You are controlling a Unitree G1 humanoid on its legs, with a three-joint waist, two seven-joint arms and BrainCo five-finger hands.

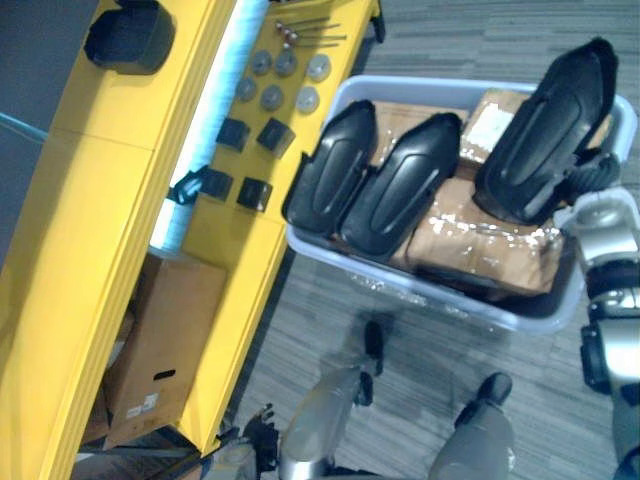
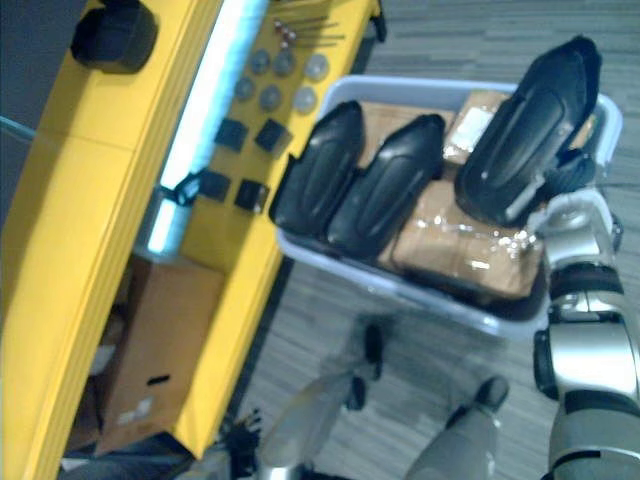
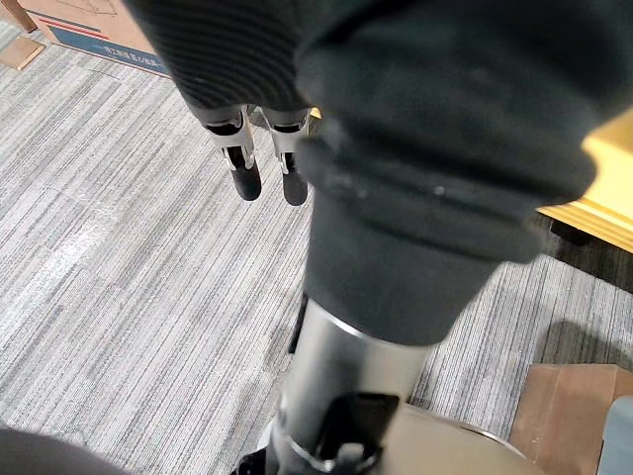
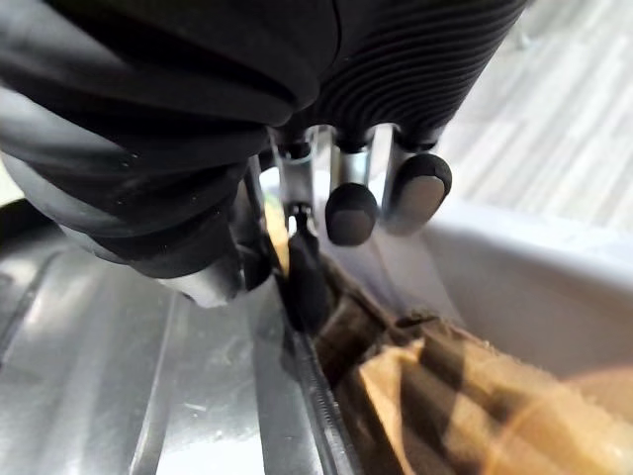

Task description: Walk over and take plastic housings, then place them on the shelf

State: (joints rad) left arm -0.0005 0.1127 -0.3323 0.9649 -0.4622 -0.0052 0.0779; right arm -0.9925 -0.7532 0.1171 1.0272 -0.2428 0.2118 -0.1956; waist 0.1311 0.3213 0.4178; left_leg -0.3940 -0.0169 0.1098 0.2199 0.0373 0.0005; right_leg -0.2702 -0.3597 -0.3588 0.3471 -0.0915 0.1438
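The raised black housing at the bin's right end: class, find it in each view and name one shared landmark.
Left eye view: raised housing, upper right, leaning in the bin.
Right eye view: upper right too.
Right wrist view: likely the glossy grooved surface beside the right hand.
Shared landmark: the bin's pale wall.

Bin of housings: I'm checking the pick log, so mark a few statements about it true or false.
1. Three housings sit in the bin. True.
2. The bin stands on the shelf. False: it is beside the shelf.
3. The right hand grips the rightmost housing. True.
4. The left hand holds a housing. False: it hangs open over the carpet.
5. Boxes lie under the housings. True.
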